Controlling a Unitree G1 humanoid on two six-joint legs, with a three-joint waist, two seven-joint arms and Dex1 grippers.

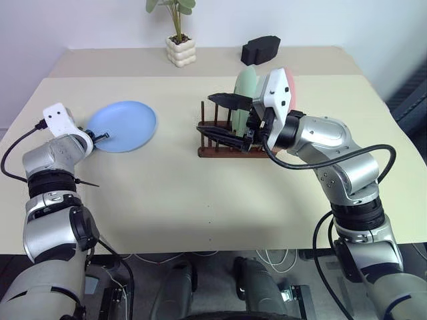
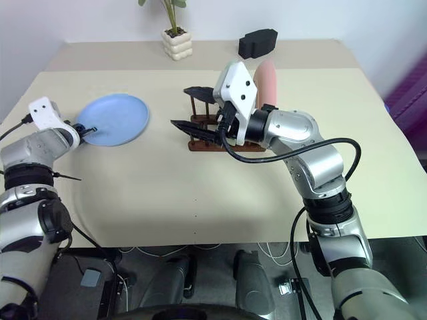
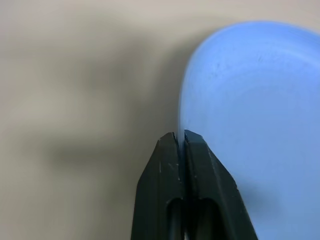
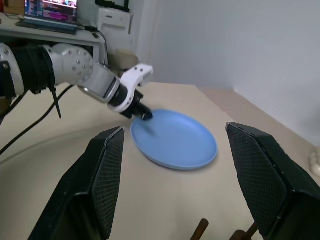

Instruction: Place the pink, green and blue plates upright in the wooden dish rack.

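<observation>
Pinching the blue plate (image 1: 123, 125) by its 9 o'clock rim, the left hand (image 1: 100, 137) is clenched; the plate lies flat on the worktop (image 1: 200, 193). The right hand (image 4: 170, 180) hangs released over the wooden dish rack (image 1: 223, 148). Risk: the thin rim grip may slip during lifting.

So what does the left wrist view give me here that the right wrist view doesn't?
Left wrist view alone: the left gripper seen close, its fingers pinched shut on the rim of the blue plate.

Right wrist view alone: the right gripper open and holding nothing, the whole plate lying flat on the table, two peg tips of the wooden dish rack, and a laptop behind.

Both: the blue plate, the table and the left gripper at the rim.
</observation>
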